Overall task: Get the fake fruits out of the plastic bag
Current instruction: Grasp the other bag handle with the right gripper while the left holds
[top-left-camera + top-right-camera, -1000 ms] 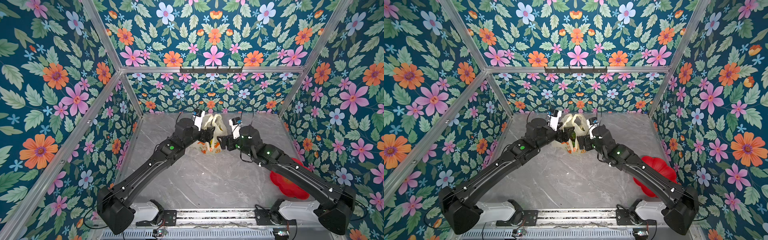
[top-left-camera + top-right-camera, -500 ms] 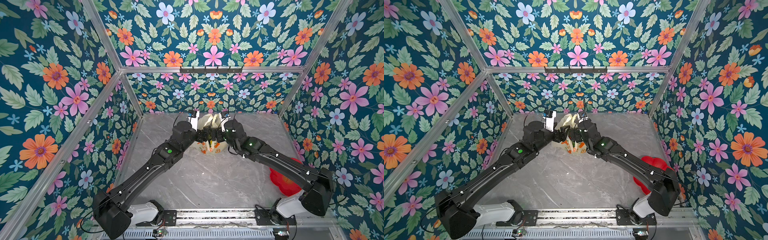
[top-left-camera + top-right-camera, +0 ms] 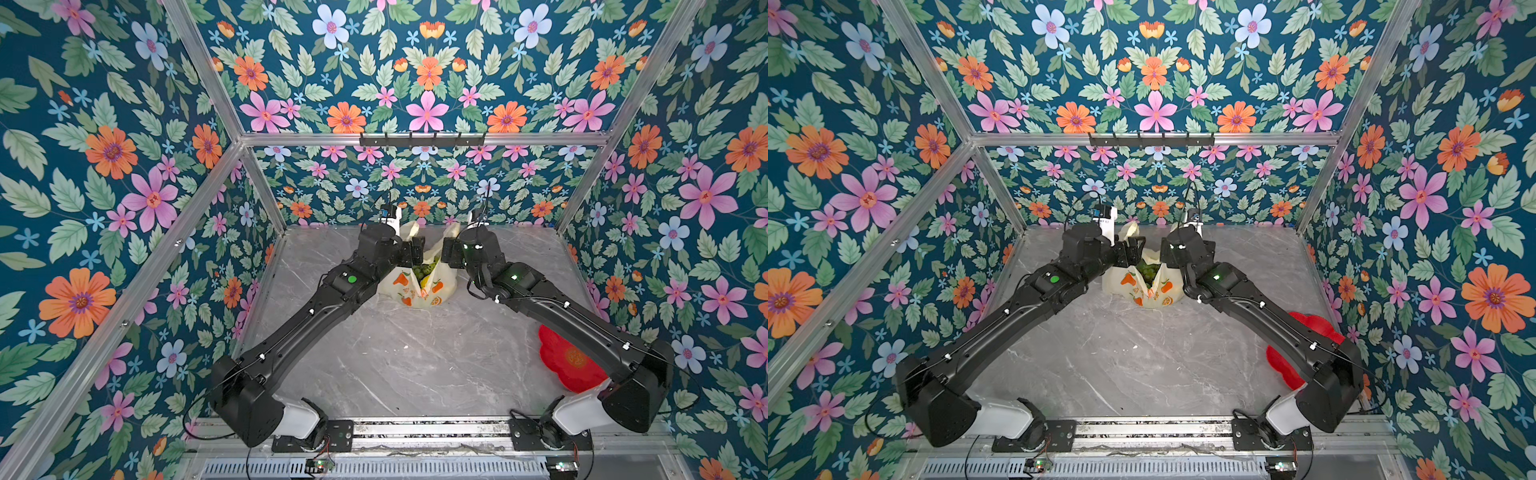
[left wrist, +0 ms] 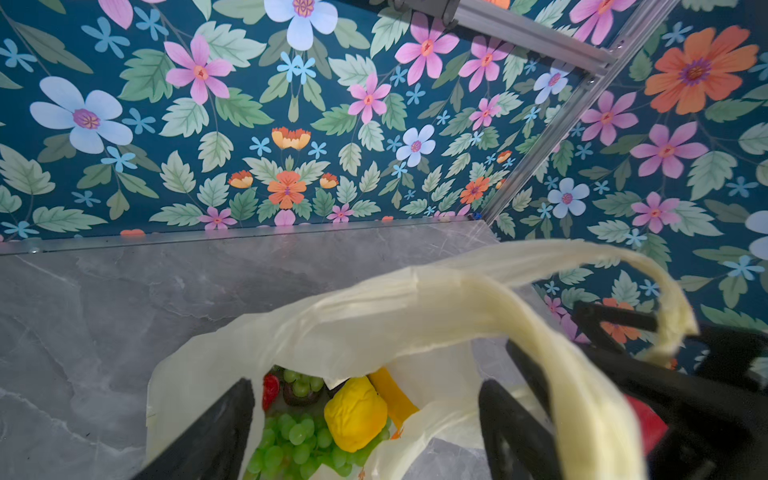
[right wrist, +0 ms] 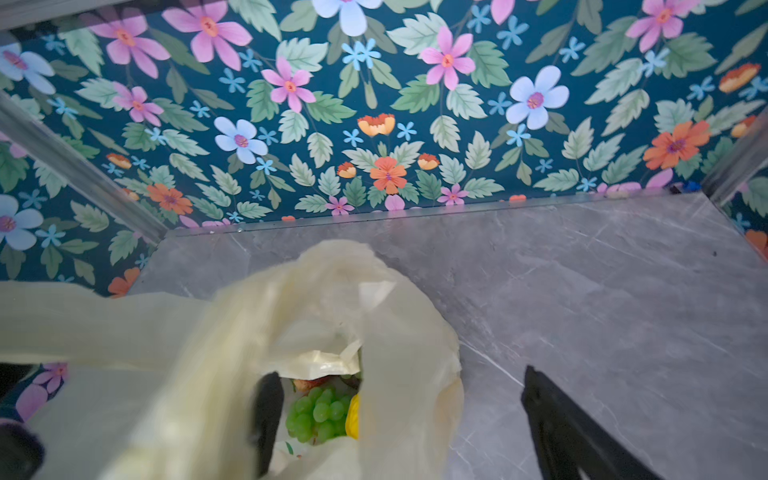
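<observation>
Left wrist view: thin cream-yellow plastic bag [image 4: 374,324] upright on grey marble surface [image 4: 104,291], small plastic fake fruits [image 4: 299,436] inside, none out yet; left end effector [image 4: 365,386] and right end effector [image 5: 400,374] wide, empty.

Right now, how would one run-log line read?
bag: standing on table, mouth open | fruit: inside bag | left gripper: open at bag mouth | right gripper: open, one finger inside bag

red plate [image 3: 569,361] half hidden behind right arm [image 3: 582,326]; plastic bag [image 5: 208,332] (blurred up close) covers most fake fruits [image 5: 320,411].
</observation>
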